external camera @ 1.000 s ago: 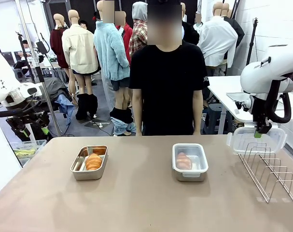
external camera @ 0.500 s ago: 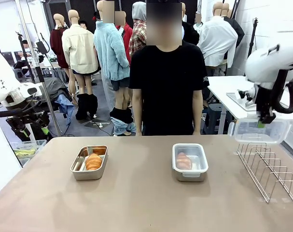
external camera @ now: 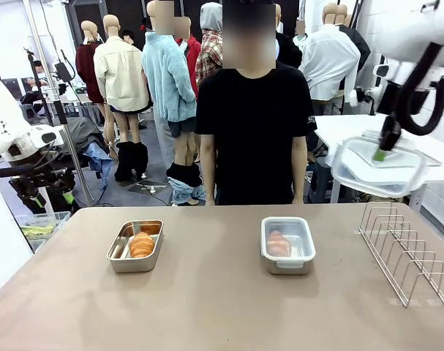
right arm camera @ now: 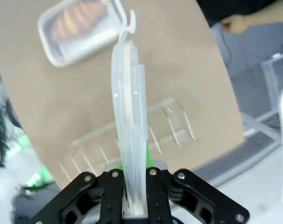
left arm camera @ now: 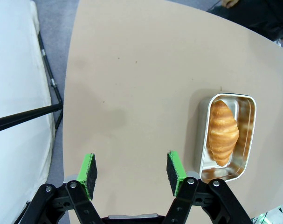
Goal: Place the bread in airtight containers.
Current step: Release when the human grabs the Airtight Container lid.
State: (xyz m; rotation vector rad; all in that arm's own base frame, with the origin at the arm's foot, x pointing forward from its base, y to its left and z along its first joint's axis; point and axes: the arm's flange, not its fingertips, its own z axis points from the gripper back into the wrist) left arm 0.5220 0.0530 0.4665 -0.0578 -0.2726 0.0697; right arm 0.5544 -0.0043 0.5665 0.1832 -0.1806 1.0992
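Note:
An open steel container (external camera: 121, 261) on the table's left holds one golden bread roll (external camera: 141, 244). The same container (left arm camera: 247, 140) and roll (left arm camera: 223, 132) lie ahead and to the right of my left gripper (left arm camera: 131, 170), which hangs open and empty above bare tabletop. A second container (external camera: 287, 263), with a clear lid on, holds the other roll (external camera: 278, 243); the right wrist view shows this container (right arm camera: 80, 28) too. My right gripper (external camera: 382, 152) is high at the right, shut on a loose clear lid (external camera: 379, 172). In the wrist view, that lid (right arm camera: 129, 116) stands edge-on between the right gripper's (right arm camera: 132, 189) jaws.
A wire rack (external camera: 404, 248) stands at the table's right edge, below the raised lid. A person in a black shirt (external camera: 254, 124) stands at the far side, arms down. A white side table (external camera: 353, 131) is beyond the right arm.
My right arm has lifted the clear lid up and away from the wire rack, tilting it flatter. The left arm, both containers and the rolls have stayed put.

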